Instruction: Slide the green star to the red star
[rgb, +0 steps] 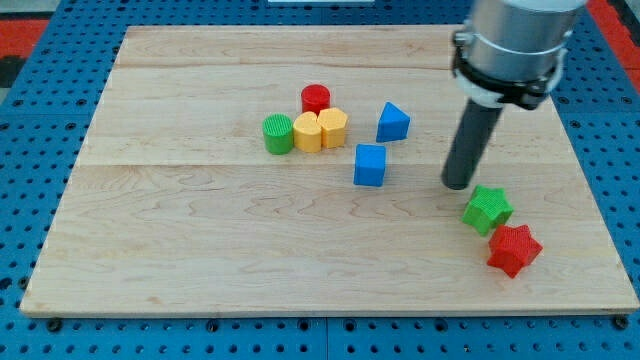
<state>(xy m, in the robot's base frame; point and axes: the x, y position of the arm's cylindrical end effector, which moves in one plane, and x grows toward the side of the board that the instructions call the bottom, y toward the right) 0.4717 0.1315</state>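
Note:
The green star (487, 209) lies at the view's lower right on the wooden board (200, 260). The red star (514, 249) lies just below and to its right, touching it or nearly so. My tip (458, 185) rests on the board just left of and slightly above the green star, with a small gap between them.
A blue cube (370, 165) and a blue triangular block (392, 122) lie left of my tip. Further left is a cluster: a red cylinder (316, 99), a yellow hexagon (333, 127), a yellow block (308, 132) and a green cylinder (278, 134). The board's right edge is close to the stars.

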